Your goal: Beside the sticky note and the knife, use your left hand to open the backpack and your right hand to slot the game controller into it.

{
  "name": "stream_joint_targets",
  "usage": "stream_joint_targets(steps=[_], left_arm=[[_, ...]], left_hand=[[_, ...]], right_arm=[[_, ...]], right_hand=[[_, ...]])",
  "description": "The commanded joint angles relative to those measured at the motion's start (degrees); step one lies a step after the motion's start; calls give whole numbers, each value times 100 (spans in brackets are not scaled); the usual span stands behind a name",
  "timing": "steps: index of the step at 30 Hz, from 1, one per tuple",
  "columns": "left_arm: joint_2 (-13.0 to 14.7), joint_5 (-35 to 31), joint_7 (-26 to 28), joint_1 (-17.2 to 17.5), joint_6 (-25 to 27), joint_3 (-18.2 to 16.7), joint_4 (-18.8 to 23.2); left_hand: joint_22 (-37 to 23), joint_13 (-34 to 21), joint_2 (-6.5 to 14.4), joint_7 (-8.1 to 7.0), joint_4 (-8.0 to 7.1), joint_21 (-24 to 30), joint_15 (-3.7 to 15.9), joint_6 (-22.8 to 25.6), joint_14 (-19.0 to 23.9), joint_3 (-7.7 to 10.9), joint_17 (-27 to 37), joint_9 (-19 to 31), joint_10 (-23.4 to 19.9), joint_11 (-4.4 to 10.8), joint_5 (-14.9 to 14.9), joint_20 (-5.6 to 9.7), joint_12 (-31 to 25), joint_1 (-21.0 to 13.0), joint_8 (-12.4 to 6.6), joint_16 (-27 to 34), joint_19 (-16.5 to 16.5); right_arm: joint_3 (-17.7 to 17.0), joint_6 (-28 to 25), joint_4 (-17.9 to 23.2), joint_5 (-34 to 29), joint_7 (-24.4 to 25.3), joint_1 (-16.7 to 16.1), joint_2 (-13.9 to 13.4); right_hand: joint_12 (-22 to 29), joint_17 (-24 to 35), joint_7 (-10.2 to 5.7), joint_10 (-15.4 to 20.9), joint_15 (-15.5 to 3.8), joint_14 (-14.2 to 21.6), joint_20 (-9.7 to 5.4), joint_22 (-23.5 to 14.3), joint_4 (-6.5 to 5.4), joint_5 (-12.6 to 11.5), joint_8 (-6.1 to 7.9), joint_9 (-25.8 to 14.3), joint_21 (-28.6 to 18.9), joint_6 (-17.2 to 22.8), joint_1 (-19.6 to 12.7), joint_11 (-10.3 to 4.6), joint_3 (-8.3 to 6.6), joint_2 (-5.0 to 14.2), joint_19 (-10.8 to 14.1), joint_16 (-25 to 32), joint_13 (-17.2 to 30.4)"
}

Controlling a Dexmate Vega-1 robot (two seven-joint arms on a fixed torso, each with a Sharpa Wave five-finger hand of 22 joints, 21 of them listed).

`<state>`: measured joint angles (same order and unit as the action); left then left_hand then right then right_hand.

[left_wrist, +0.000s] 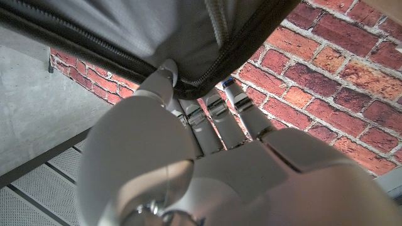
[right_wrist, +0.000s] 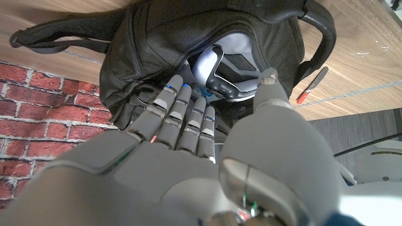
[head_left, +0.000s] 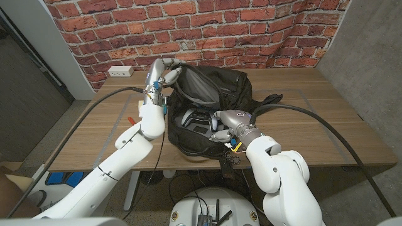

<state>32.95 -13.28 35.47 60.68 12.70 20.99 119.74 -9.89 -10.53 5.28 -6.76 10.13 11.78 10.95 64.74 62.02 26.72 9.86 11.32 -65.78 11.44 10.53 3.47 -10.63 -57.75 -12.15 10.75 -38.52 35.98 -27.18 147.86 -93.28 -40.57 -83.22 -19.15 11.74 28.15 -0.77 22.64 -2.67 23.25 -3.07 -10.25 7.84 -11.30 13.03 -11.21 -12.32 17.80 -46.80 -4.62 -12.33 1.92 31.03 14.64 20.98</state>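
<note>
Black backpack [head_left: 210, 107] lies unzipped on bench [head_left: 326, 119]. Left robot hand [head_left: 164, 74] grips its flap, holding it up. Controller [head_left: 200, 120] sits inside the opening; right robot hand [head_left: 223, 125] hovers just beside it, fingers apart, holding nothing. Slotting step looks nearly done; next, withdraw right.

left arm: reaches up and forward from the bottom corner | silver-grey left hand [head_left: 162, 74]: raised high, fingers [left_wrist: 210, 107] curled and pinching dark cloth | right arm: bent in low | silver-grey right hand [head_left: 226, 123]: fingers [right_wrist: 179, 103] stretched forward, spread apart, holding nothing
</note>
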Motion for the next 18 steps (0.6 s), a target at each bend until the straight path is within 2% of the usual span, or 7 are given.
stream_joint_targets(steps=[1, 9, 18], left_arm=[[111, 109, -44, 275, 192, -141, 285], [134, 201, -87, 418, 330, -184, 434], [239, 292, -184, 562, 494, -233, 598]], left_hand=[[-13, -24, -8, 19, -16, -30, 281, -9, 29, 34, 13, 16, -22, 14, 36, 806, -35, 55, -4, -32, -56], [-13, -24, -10, 3, -16, -30, 282, -27, 28, 36, 14, 16, -28, 12, 36, 805, -39, 59, 2, -31, -57], [-14, -24, -13, 11, -15, -29, 282, -34, 15, 40, 12, 17, -1, 12, 37, 803, -30, 66, 3, -36, -60]], right_arm=[[-308, 89, 298, 177, 124, -294, -70], [-549, 47, 498, 227, 147, -511, -78], [-794, 67, 616, 260, 98, -610, -52]], right_hand=[[47, -7, -14, 92, -413, 98, 15, -13, 24, -28, 46, -4, -68, 101, 6, -15, -13, 67, 92, 45, -1], [62, -14, -24, 187, -448, 172, -9, -14, 40, -40, 57, -3, -75, 177, 5, -23, -12, 76, 135, 82, -31], [68, -14, -29, 238, -463, 207, -7, -15, 35, -51, 68, -2, -76, 237, 22, -33, -11, 96, 154, 104, -51]])
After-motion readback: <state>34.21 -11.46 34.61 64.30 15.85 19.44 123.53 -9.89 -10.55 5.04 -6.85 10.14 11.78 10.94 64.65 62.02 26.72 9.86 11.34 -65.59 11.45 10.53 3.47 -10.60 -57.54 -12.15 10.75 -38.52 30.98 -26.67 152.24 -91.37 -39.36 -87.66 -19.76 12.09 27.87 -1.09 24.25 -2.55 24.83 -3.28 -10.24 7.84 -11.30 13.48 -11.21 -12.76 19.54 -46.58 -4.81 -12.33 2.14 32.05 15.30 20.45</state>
